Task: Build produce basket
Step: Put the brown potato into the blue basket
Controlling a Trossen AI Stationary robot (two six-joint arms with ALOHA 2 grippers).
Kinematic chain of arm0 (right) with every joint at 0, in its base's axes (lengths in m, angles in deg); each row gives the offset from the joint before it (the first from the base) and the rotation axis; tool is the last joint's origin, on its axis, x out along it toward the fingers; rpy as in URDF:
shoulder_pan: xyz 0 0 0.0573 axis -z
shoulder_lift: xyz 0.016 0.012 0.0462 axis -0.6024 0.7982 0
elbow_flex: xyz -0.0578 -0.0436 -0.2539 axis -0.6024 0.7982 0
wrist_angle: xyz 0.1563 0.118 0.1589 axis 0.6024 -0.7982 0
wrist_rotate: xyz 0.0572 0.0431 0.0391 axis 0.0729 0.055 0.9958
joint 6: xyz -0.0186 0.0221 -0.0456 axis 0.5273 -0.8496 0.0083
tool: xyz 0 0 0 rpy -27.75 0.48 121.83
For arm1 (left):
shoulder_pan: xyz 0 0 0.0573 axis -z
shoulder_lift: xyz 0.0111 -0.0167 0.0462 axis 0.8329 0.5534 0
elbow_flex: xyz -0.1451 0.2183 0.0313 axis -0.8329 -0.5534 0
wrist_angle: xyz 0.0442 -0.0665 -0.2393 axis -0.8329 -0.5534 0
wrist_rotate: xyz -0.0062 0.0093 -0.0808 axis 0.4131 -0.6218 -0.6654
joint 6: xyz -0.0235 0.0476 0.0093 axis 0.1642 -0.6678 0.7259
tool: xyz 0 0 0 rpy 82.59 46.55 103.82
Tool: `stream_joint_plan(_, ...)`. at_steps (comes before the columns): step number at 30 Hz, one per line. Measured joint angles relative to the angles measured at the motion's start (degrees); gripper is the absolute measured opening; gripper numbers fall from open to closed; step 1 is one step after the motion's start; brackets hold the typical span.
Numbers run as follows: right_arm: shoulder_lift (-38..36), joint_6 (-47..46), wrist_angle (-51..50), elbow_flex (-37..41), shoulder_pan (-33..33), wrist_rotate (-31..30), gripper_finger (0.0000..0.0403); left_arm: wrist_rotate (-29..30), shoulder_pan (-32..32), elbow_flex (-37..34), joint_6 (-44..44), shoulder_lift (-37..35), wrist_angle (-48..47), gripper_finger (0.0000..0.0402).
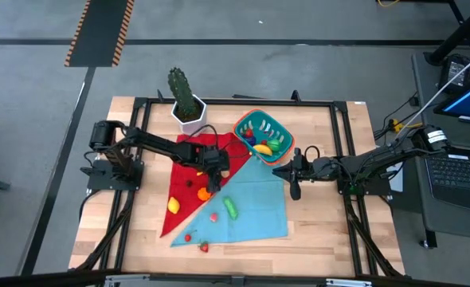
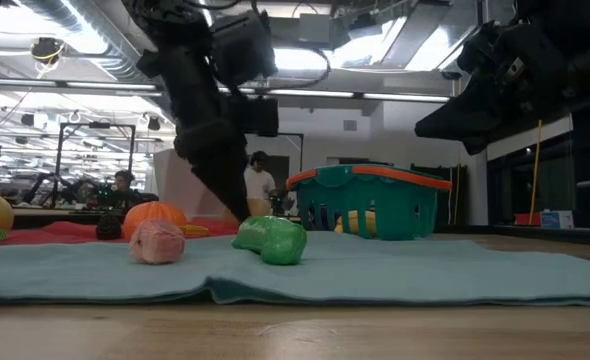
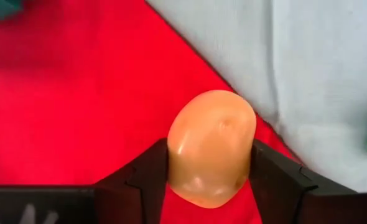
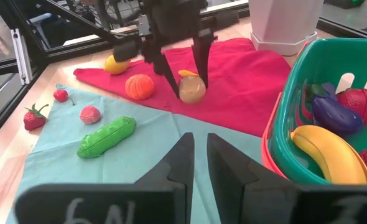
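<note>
Left wrist view shows my left gripper (image 3: 211,180) closed on a tan, egg-shaped fruit (image 3: 211,146), one finger pressed to each flank; I'd guess a potato or peach, though I can't name it surely. It sits over the red cloth (image 3: 78,93), right at the seam where the teal cloth (image 3: 320,68) begins beyond my fingertips. From the right wrist view the fruit looks held at its upper half, near the cloth, with an orange (image 4: 139,86) just beside my fingers, a lemon (image 4: 116,63) farther back, and a pink piece (image 4: 90,114) and a green pod (image 4: 106,136) on the teal cloth ahead. The basket (image 1: 247,121) stands well apart from my left fingers, close in front of my right gripper (image 4: 196,163), which hangs shut and empty beside it; a banana (image 4: 326,154), eggplant (image 4: 333,112) and red fruit (image 4: 357,99) already lie inside. The risk now is the grip itself: the fruit is smooth and rounded, and my pads meet it on curved sides, so it could squirt out as I lift. A swing toward the basket could clip my right arm waiting there, and a low approach could catch the rim and tip the basket.
</note>
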Motion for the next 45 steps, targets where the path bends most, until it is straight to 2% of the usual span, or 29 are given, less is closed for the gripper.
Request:
stream_joint_plan(13, 0.0, 0.9, 2.0, 0.0, 0.0, 0.0, 0.0047, 1.7, 0.1, -0.7, -1.3, -16.8, -6.4, 0.0181)
stream_joint_plan(20, 0.0, 2.0, 3.1, 0.0, 0.0, 0.0, 0.0047, 3.2, 0.6, -8.8, 1.9, -27.6, -3.8, 0.0181)
stream_joint_plan(26, 0.0, 2.0, 3.4, 0.0, 0.0, 0.0, 0.0047, 3.2, 2.1, -18.7, 3.2, -37.3, 6.8, 0.0181)
stream_joint_plan(32, 0.0, 2.0, 4.8, 0.0, 0.0, 0.0, 0.0047, 2.6, 4.4, -30.2, 3.5, -44.8, 22.5, 0.018)
stream_joint_plan(38, 0.0, 1.6, 6.1, 0.0, 0.0, 0.1, 0.0047, -4.5, 5.5, -38.2, 1.7, -48.0, 40.4, 0.018)
stream_joint_plan(45, 0.0, 1.6, 6.8, 0.0, 0.0, 0.1, 0.0047, -6.1, 5.4, -41.0, 0.1, -49.0, 45.2, 0.018)
